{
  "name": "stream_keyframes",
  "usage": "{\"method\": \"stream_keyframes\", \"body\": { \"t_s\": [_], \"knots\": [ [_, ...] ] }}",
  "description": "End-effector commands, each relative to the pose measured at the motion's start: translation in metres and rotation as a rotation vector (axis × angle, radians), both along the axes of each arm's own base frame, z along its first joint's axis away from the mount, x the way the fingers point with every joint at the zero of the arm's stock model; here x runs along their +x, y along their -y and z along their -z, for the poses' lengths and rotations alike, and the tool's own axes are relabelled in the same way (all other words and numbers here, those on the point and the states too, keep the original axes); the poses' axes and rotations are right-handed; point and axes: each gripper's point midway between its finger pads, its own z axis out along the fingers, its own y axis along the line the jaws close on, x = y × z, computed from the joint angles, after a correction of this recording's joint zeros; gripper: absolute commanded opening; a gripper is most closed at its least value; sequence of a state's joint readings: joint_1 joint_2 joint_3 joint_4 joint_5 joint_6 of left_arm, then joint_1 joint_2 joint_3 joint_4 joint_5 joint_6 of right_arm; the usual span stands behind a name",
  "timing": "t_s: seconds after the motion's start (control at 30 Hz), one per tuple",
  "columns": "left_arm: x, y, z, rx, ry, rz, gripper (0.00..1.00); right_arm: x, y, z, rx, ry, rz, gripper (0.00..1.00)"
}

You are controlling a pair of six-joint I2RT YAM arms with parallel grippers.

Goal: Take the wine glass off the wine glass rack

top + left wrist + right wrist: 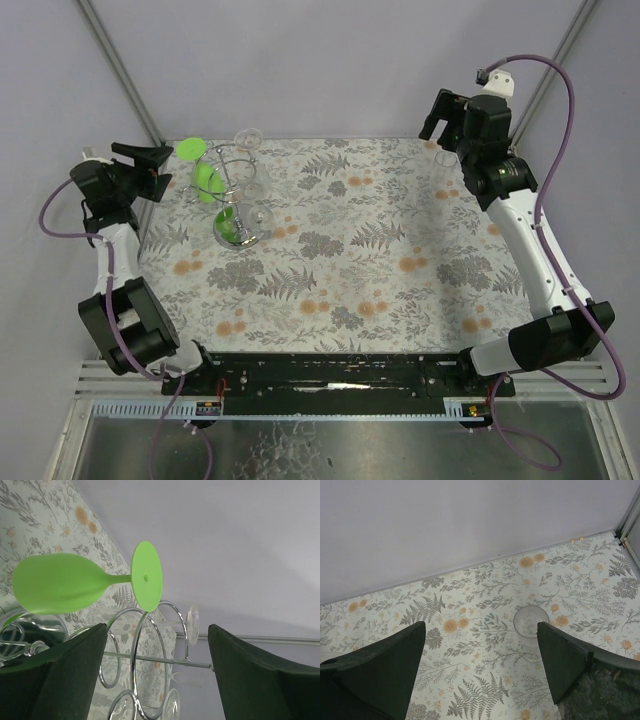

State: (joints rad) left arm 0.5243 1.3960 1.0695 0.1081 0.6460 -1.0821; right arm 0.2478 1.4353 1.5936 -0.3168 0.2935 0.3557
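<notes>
The wine glass rack [237, 182] stands at the table's back left, a silver wire stand on a round shiny base. A green wine glass [207, 177] hangs upside down from its loops, foot [190, 148] on top. Two clear glasses hang there too, with feet at the back [248, 137] and the front right [263, 215]. My left gripper [165, 168] is open just left of the rack, level with the green foot. In the left wrist view the green wine glass [60, 582] lies above the left gripper [157, 627], and the rack's loops [145, 655] show between its fingers, apart from both. My right gripper [440, 125] is open and holds nothing.
A clear glass [445, 165] stands upright on the floral tablecloth at the back right, below the right gripper [480, 625]; the right wrist view shows this glass [531, 622] near the right finger. Grey walls close in the back and sides.
</notes>
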Motion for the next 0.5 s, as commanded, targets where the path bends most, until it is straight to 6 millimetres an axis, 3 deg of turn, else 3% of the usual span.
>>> {"method": "stream_keyframes", "body": {
  "t_s": [0.0, 0.47],
  "knots": [
    [0.017, 0.011, -0.013, 0.013, 0.076, 0.045, 0.77, -0.006, -0.002, -0.020, 0.025, 0.060, -0.008, 0.99],
    [0.038, 0.014, 0.000, 0.022, 0.056, 0.064, 0.66, -0.011, 0.002, -0.020, 0.019, 0.063, 0.004, 0.99]
  ]
}}
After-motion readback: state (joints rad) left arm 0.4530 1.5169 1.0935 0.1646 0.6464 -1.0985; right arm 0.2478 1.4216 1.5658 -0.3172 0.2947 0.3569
